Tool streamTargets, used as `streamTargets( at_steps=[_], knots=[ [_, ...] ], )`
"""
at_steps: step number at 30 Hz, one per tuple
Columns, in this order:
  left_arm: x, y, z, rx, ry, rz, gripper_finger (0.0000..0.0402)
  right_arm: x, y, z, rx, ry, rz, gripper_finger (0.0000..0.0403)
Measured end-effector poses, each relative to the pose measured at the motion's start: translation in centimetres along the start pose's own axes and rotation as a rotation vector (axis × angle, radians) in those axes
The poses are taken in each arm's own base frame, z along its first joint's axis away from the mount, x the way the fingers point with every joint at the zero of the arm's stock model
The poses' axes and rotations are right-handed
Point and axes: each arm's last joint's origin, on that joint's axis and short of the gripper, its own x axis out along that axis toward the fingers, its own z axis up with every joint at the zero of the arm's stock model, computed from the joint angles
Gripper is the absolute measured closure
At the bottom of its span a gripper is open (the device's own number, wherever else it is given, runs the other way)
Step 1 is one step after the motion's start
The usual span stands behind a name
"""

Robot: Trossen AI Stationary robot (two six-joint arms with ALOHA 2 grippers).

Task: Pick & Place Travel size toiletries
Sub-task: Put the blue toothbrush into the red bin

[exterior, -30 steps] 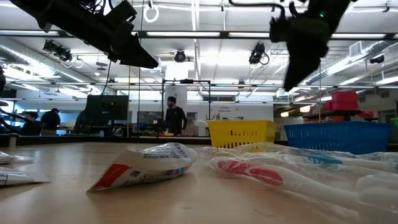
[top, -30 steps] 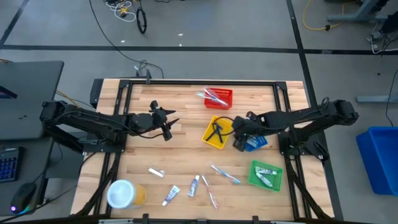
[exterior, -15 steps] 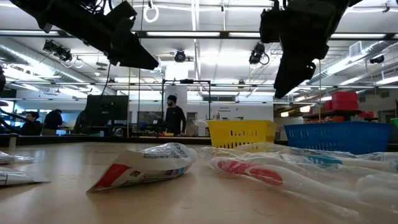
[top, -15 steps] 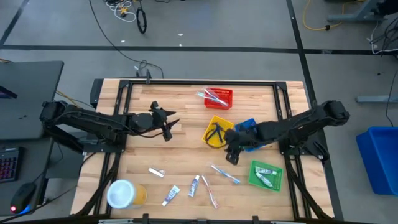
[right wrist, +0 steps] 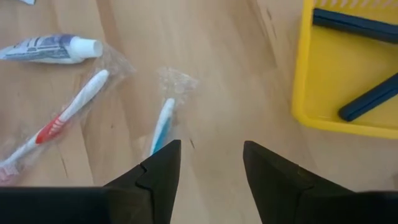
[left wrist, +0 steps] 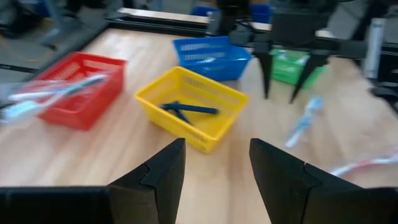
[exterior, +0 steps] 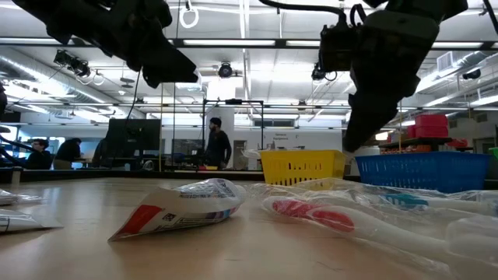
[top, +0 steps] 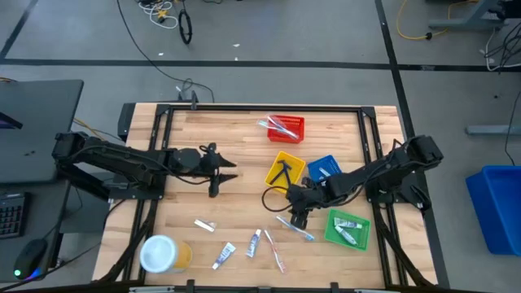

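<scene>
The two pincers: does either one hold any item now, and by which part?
Neither. The right pincer is open and empty above the blue toothbrush; the left pincer is open and empty too.

Both arms are black, built of tubular links with bulky joints, and thin dark cables loop along them. Each ends in two matte black fingers (right wrist: 152, 180), angular wedges with a stepped notch inside.

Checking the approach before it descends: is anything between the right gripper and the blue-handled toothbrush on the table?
Nothing visible. The right gripper is open above bare wood, with the blue toothbrush in its clear wrapper just ahead. The yellow tray sits off to one side.
</scene>
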Motion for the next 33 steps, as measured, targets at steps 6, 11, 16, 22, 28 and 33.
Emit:
streamTargets(
  at_steps=[6,11,16,22,28,33],
  knots=[
    [0.0,-0.2,0.0,-0.008,0.011,-0.077,0.0214,0.4,0.5,-0.5,-0.02,0.013,0.003,0.0221],
    [0.0,-0.2,0.0,-0.03,0.014,-0.086,0.0214,0.8,1.0,-0.8,-0.034,0.019,0.008,0.0217],
    [0.0,-0.1,0.0,-0.031,0.008,-0.049,0.0214,0.8,1.6,-1.0,-0.049,0.005,0.029,0.0207],
    [0.0,0.0,0.0,-0.03,-0.002,0.016,0.0214,0.9,1.7,-1.6,-0.061,0.019,0.035,0.018],
    [0.0,0.0,0.0,-0.03,-0.002,0.017,0.0214,1.4,1.7,-2.3,-0.077,0.036,0.092,0.0163],
    [0.0,0.1,0.0,-0.023,-0.002,0.017,0.0214,2.2,2.7,-2.5,-0.124,0.006,0.144,0.017]
  ],
)
